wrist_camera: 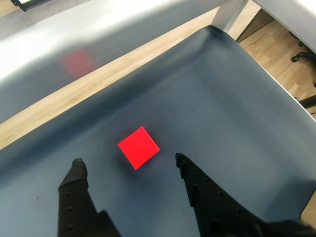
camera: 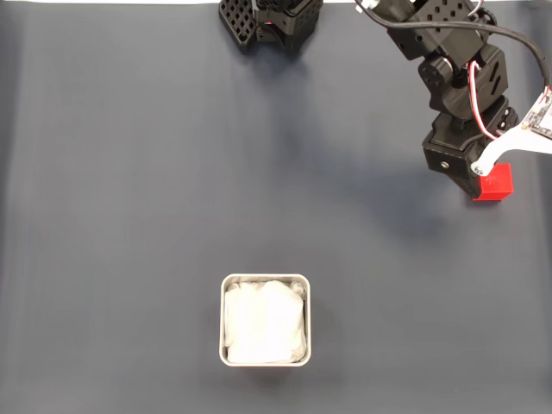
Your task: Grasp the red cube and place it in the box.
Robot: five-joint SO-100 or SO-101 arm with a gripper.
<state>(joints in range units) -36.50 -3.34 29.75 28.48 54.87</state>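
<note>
The red cube (camera: 494, 183) lies on the dark mat at the right side of the fixed view, partly covered by the arm's white and black parts. In the wrist view the red cube (wrist_camera: 138, 147) rests flat just beyond my gripper (wrist_camera: 129, 163), whose two black fingers stand wide apart on either side of it without touching. The gripper is open and holds nothing. The box (camera: 265, 320), a silvery square tin with white cloth lining, sits near the bottom middle of the fixed view, far from the cube.
A dark grey mat (camera: 129, 216) covers the table. The arm's black base (camera: 267, 21) stands at the top middle. In the wrist view the mat's far edge (wrist_camera: 148, 64) runs close behind the cube, with wooden floor beyond.
</note>
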